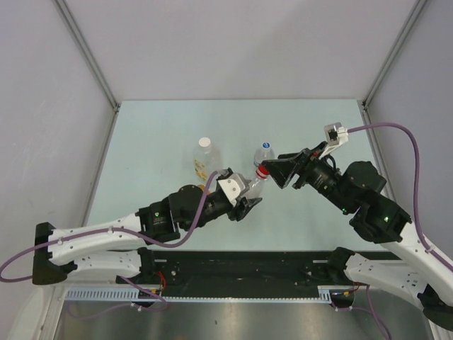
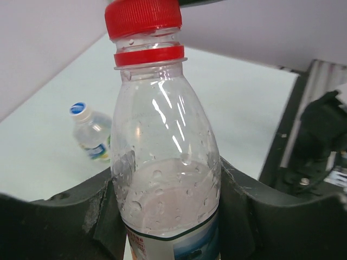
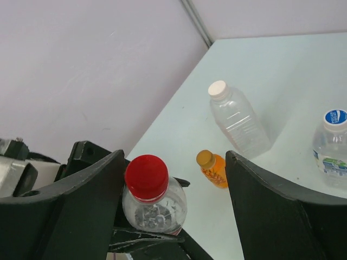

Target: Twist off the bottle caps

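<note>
Within the parted right end effector (image 3: pixel 173 158) sits the red cap (image 3: pixel 146 176).

We find no text that reads with certainty. The blue cap (image 3: pixel 335 117) of the small bottle (image 3: pixel 329 157) carries white lettering in short lines, too small for us to make out. The label (image 2: pixel 142 246) of the red-capped bottle (image 2: pixel 162 162) bears fine red print at its left edge, illegible. The small bottle's own band (image 3: pixel 332 165) shows blue-green print, unreadable.
</note>
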Controlling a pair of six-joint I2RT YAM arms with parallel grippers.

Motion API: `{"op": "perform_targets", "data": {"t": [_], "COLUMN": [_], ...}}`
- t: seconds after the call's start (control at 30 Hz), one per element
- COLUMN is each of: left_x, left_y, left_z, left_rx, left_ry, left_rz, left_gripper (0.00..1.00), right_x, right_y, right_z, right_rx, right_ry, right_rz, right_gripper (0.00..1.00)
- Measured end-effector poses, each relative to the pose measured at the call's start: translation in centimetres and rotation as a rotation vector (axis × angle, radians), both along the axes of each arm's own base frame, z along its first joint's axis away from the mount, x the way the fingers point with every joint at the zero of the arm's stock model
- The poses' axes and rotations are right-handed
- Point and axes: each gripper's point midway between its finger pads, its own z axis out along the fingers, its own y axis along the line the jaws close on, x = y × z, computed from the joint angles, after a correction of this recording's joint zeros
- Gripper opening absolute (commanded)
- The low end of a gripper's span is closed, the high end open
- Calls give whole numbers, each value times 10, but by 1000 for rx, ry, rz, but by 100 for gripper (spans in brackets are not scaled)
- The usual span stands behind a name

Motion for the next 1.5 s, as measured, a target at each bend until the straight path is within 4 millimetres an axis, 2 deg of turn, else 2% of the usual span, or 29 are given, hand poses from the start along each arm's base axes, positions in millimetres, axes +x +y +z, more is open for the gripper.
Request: {"op": "perform_targets", "data": {"t": [0.13,0.37,0.6,1.0,1.33,1.5], "left_x": [16,31,33,29,28,28], "left_y": [10,22,23,19,18,16], "left_z": [-12,-13,-14,-18,-19,-22], "left_rx": [55,78,83,95,99,107], "left_ry": [-41,-70,-75,-76,-76,-75], "left_rz": [114,217,240,228,228,226], "left_gripper": [0,0,0,0,0,0], "right_x": [6,6,6,9,11,11], "right_y": [-1,4,19,24,27,27], "right_z": [-5,-8,-19,-22,-27,-27], "right_rx": [8,20,-4,-11,-24,-24], "right_ry": [36,66,99,106,115,115], "right_rz": [-32,-35,-13,-14,-15,-14], "right_gripper": [78,78,77,73,63,47]}}
